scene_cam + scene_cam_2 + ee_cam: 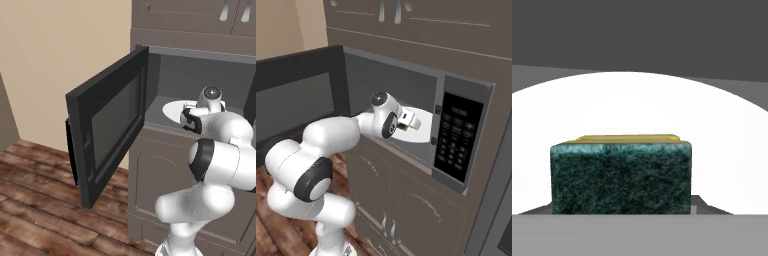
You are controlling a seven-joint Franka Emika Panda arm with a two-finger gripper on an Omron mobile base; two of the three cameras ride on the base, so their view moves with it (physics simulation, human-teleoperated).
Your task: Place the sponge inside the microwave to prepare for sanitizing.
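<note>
Fingertips are the hard part here: in the hand view the sponge sits so close in front of the lens that it covers the place where the tips would rise, so they cannot be seen against it. Its dark green face fills the lower middle, with a thin yellow strip along its top edge. In the right base view the gripper reaches into the cavity of the microwave, and a small yellowish bit shows at its end, too small to judge for contact. From that, the claw looks closed on the sponge at a middling spread, though the actual touch of pad on sponge is hidden.

The sponge is inside the microwave, over the white turntable; whether it rests on the plate or hangs just above cannot be told.

In the left base view the arm's wrist blocks the gripper, and part of the turntable shows beside it. The door stands swung wide to the left. The keypad panel lies right of the cavity.
</note>
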